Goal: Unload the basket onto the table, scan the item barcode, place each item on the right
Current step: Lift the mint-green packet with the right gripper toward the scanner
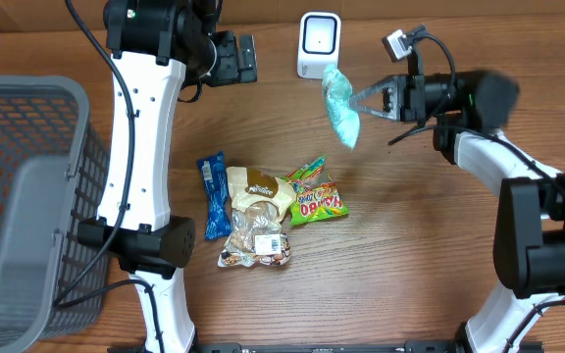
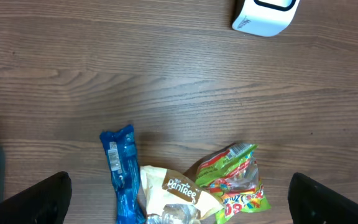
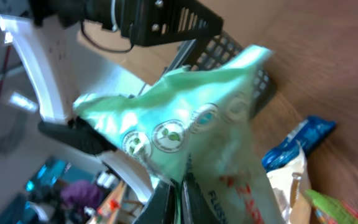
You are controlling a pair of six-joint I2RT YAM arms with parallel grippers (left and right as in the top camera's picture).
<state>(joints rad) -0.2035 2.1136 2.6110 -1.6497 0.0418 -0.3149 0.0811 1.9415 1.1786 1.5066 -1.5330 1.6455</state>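
My right gripper (image 1: 365, 100) is shut on one edge of a pale green packet (image 1: 341, 106) and holds it in the air, just right of and below the white barcode scanner (image 1: 317, 44). In the right wrist view the packet (image 3: 191, 124) fills the middle, pinched between the fingers at my right gripper (image 3: 180, 202). No barcode shows on the face I see. My left gripper (image 1: 233, 57) is open, to the left of the scanner. In its wrist view my left gripper (image 2: 180, 202) holds nothing, and the scanner (image 2: 265, 14) sits at the top right.
A pile lies mid-table: a blue packet (image 1: 211, 194), a cream Pantree bag (image 1: 255, 191), a green candy bag (image 1: 314, 196) and a clear nut packet (image 1: 255, 240). A grey plastic basket (image 1: 27, 196) stands at the left edge.
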